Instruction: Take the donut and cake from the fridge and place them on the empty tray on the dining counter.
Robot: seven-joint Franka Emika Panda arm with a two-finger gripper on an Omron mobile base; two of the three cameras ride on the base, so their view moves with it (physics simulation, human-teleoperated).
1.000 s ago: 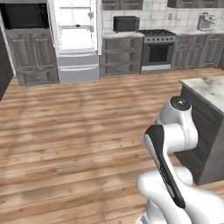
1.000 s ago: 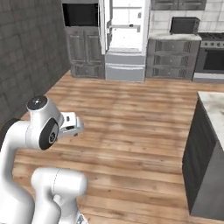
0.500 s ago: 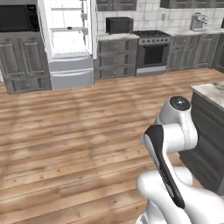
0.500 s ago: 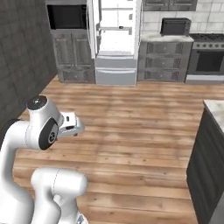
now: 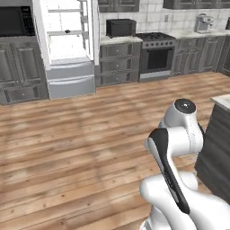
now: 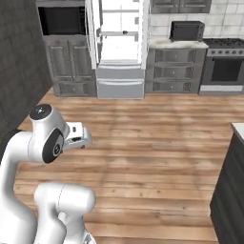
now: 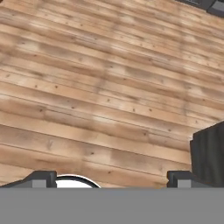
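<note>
So the base has rolled and turned compared to a second ago: the whole kitchen has slid across both base views and the fridge looks bigger and closer. That's the camera moving, not the furniture. The arm itself sits tucked in the same folded pose as before.

Progress-wise, I'd say we're basically at the start. The fridge doors are already swung open, white interior and shelves showing, with a small dark speck on the upper shelf that's too tiny to call as donut or cake. Nothing's been picked up. The fingers are spread wide with nothing between them, pointed down at bare plank floor. Left to do: finish the drive to the fridge, grab both pastries, carry them to the tray. The tray isn't something I can pick out here; there's just a corner of the dining counter poking in at the right edge, pale marble tabletop over dark panelled cabinet sides.

Materials: the fridge is flat grey stainless with two bottom drawers, boxy and tall. Floor is warm brown wood planks with visible grain and knots. There's a black built-in microwave beside the fridge, dark grey shaker-style cabinets all around, a stainless range, white tile backsplash. The arm is glossy white with dark joints.
</note>
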